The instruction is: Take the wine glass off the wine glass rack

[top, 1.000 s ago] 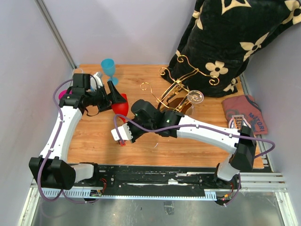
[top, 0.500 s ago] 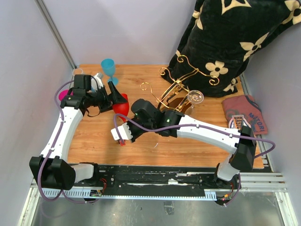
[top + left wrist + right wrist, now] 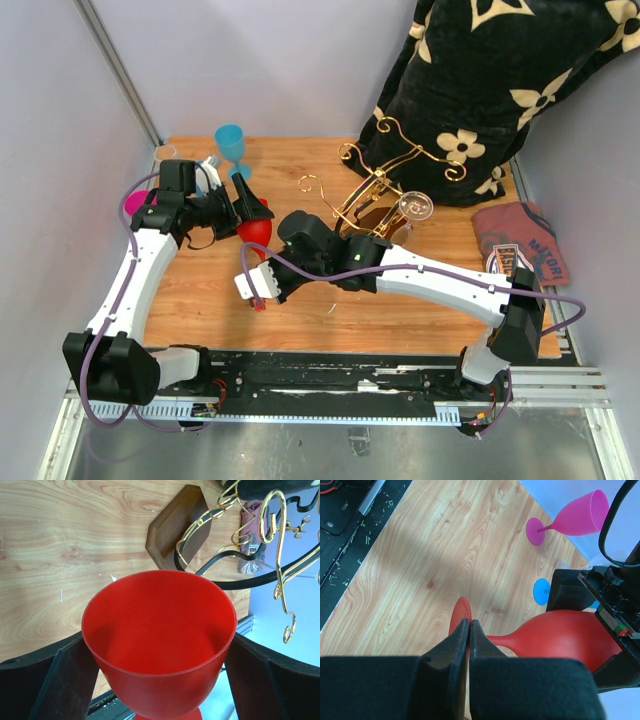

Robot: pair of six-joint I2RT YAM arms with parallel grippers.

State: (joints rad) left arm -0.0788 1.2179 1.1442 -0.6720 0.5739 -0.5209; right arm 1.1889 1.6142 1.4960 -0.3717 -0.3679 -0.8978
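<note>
Now the left hand is flanking, spread wide, the bowl of the tipped red wine glass held above the bench left of the wine glass rack, the closed right hand pinching its foot.

Your left arm runs up to the red wine glass from its left. Your left gripper is spread wide, one finger on each side of the bowl. Your right arm stretches toward the glass from its right, and your right gripper is pressed together on the glass's foot.
</note>
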